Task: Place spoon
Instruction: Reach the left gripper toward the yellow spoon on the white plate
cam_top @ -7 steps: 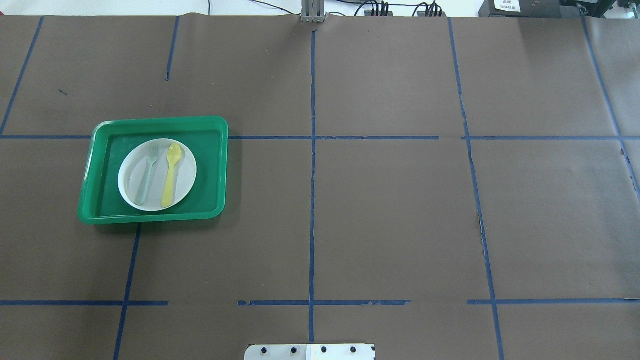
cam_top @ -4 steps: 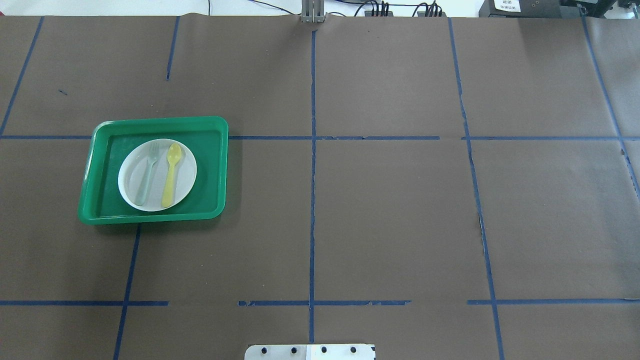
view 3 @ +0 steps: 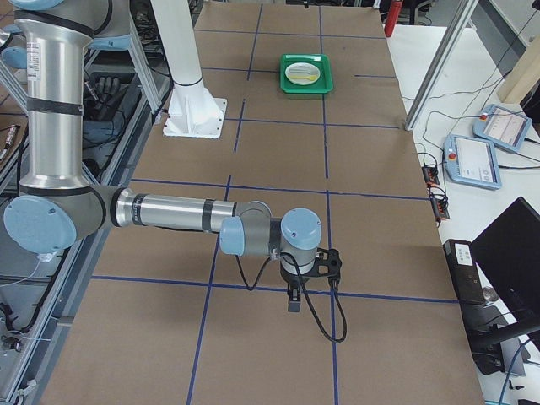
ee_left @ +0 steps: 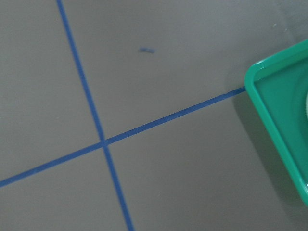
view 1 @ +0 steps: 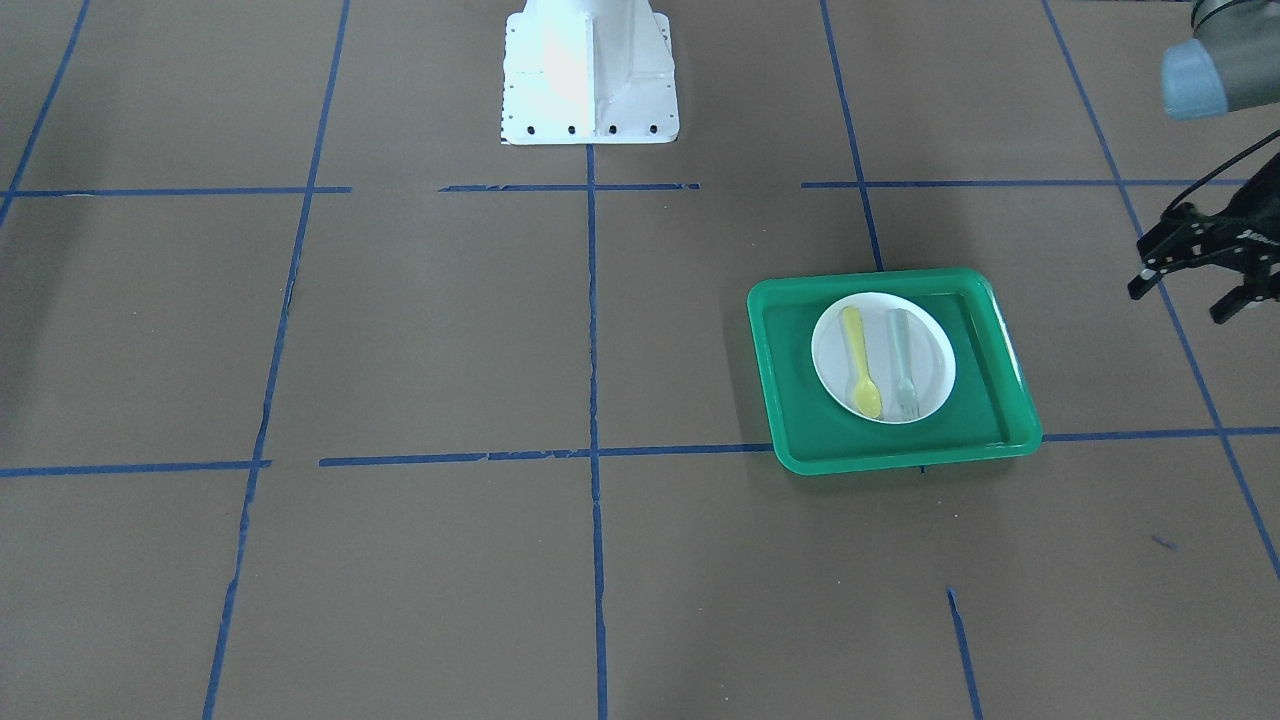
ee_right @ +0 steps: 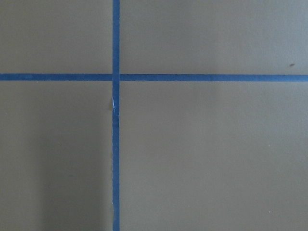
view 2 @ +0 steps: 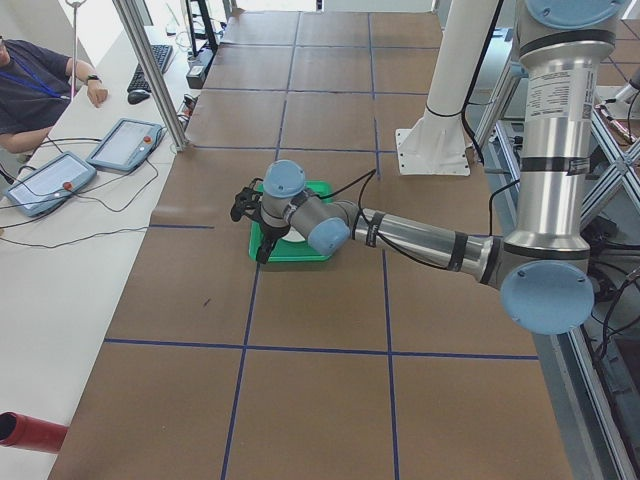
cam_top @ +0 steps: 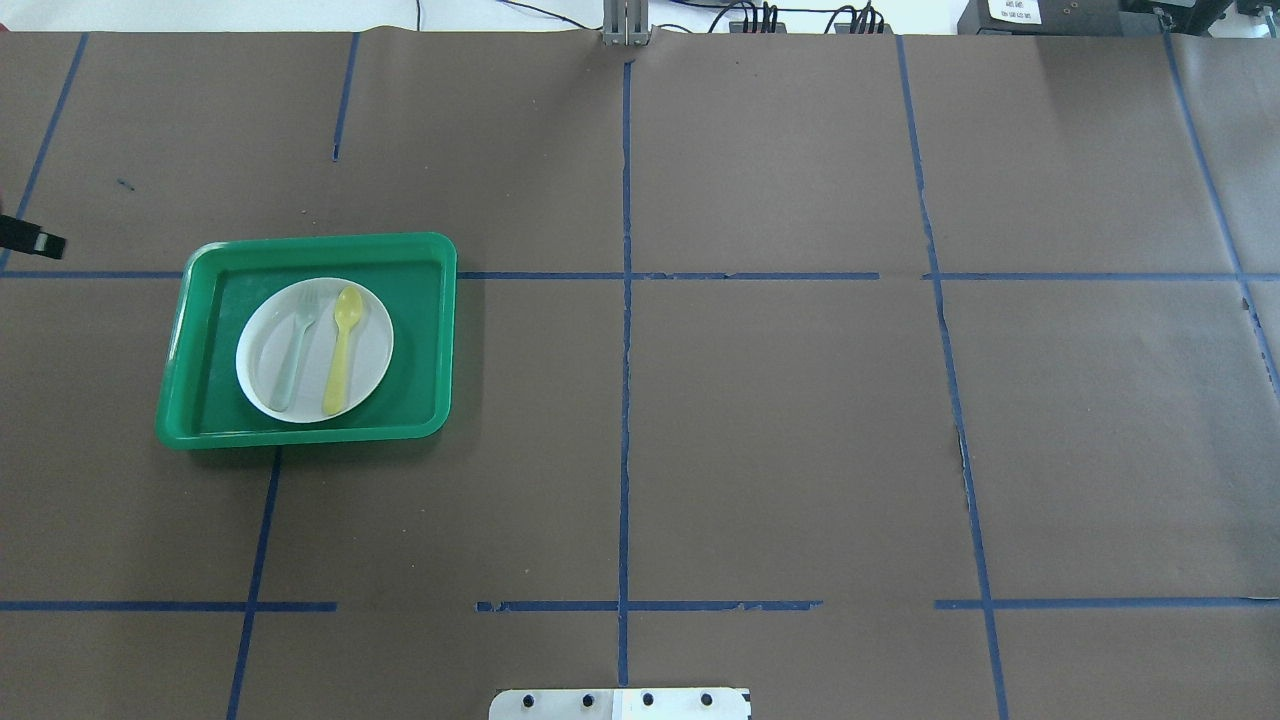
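Observation:
The yellow spoon [cam_top: 343, 350] lies on a white plate [cam_top: 372, 362] next to a pale grey-green fork [cam_top: 294, 352], inside a green tray [cam_top: 424, 338]. In the front-facing view the spoon [view 1: 858, 372] lies left of the fork [view 1: 902, 362] on the plate [view 1: 932, 350]. My left gripper [view 1: 1185, 298] is open and empty, above the table beside the tray [view 1: 992, 400], apart from it. Only one fingertip [cam_top: 32, 240] shows at the overhead view's left edge. The left wrist view shows the tray's corner [ee_left: 284, 125]. My right gripper [view 3: 294, 295] shows only in the exterior right view, far from the tray; it is open and empty.
The table is covered in brown paper with blue tape lines. The robot's white base [view 1: 588, 75] stands at the middle of the near edge. An operator [view 2: 35, 85] and teach pendants [view 2: 125, 145] are at a side desk beyond the table.
A fingertip of my left gripper has come into the overhead view at its left edge. The spoon, fork, plate and tray have not moved.

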`<control>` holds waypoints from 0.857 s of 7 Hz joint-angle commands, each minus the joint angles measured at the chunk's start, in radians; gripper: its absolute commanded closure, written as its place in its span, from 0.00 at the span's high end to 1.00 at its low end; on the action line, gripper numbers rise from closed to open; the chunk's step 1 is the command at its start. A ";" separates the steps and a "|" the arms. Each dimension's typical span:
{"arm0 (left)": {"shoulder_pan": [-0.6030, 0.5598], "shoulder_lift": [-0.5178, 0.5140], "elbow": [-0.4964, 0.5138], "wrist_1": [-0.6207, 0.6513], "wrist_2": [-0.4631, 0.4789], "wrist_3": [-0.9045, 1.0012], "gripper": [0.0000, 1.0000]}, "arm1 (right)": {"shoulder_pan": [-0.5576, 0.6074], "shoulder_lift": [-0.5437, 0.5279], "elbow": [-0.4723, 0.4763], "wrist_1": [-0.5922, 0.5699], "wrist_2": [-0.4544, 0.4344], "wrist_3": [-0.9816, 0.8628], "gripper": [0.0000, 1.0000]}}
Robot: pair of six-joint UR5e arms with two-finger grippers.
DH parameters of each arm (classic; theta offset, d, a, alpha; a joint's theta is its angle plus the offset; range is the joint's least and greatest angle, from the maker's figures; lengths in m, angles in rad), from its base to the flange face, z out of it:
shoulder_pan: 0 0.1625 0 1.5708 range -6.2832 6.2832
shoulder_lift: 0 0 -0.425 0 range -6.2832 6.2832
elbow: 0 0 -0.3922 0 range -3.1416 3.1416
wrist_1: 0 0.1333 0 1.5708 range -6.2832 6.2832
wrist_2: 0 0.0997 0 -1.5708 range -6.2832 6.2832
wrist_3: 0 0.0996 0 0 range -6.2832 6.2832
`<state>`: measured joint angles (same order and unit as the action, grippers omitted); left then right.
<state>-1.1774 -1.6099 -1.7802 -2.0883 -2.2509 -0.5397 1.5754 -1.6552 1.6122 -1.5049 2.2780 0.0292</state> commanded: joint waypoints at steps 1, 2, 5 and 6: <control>0.189 -0.117 0.013 -0.012 0.150 -0.254 1.00 | 0.000 0.002 0.000 -0.001 0.000 0.000 1.00; 0.258 -0.126 0.021 -0.006 0.206 -0.314 1.00 | 0.000 0.002 0.000 -0.001 -0.002 0.000 1.00; 0.389 -0.156 0.060 0.019 0.325 -0.387 1.00 | 0.000 0.002 0.000 0.000 0.000 0.000 1.00; 0.409 -0.180 0.089 0.024 0.341 -0.387 1.00 | 0.000 0.000 0.000 -0.001 0.000 0.000 1.00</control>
<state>-0.8009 -1.7666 -1.7203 -2.0694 -1.9419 -0.9174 1.5754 -1.6543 1.6119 -1.5052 2.2779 0.0291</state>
